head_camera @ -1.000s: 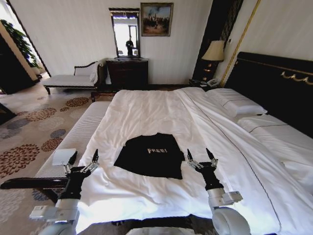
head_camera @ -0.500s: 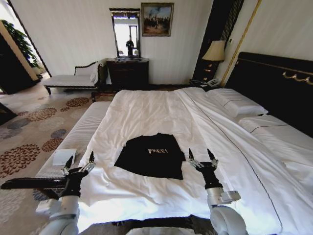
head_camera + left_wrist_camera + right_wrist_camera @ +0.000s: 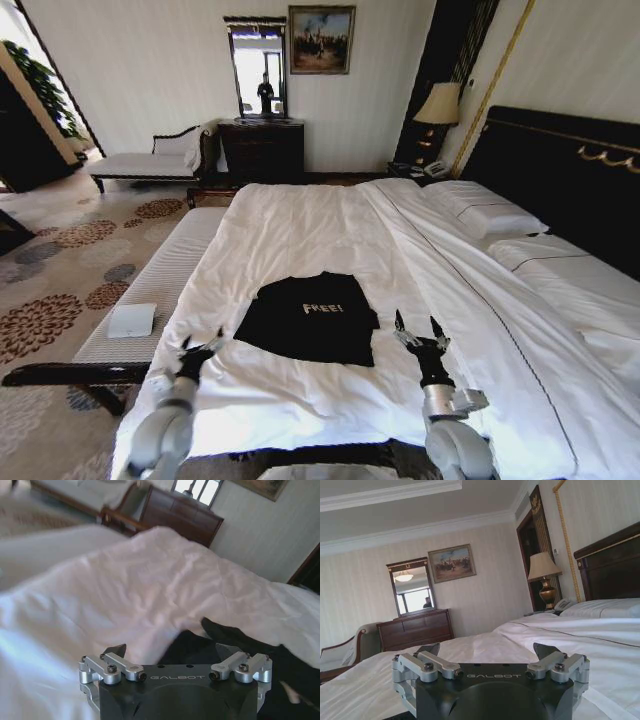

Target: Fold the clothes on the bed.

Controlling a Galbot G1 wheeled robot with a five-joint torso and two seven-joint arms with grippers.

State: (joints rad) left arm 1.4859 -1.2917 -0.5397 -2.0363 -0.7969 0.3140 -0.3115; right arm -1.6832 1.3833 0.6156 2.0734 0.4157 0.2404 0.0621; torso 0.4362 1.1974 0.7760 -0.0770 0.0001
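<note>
The clothes, a black T-shirt with white "FREE!" lettering, lie flat near the foot of the bed, which has white sheets and a dark headboard. My left gripper hovers open over the duvet, just beside the shirt's near left corner. In the left wrist view the left gripper has its fingers spread, with black shirt fabric just beyond them. My right gripper stands open by the shirt's near right side, apart from it. The right wrist view has the right gripper open and empty above the white bed.
A long pale bench runs along the bed's left side with a small white pad on it. Pillows lie by the headboard. A dark dresser, a chaise and a lamp stand by the far wall.
My left arm has swung right, from above the bench to over the duvet beside the shirt. My right gripper has sunk slightly and stays open.
</note>
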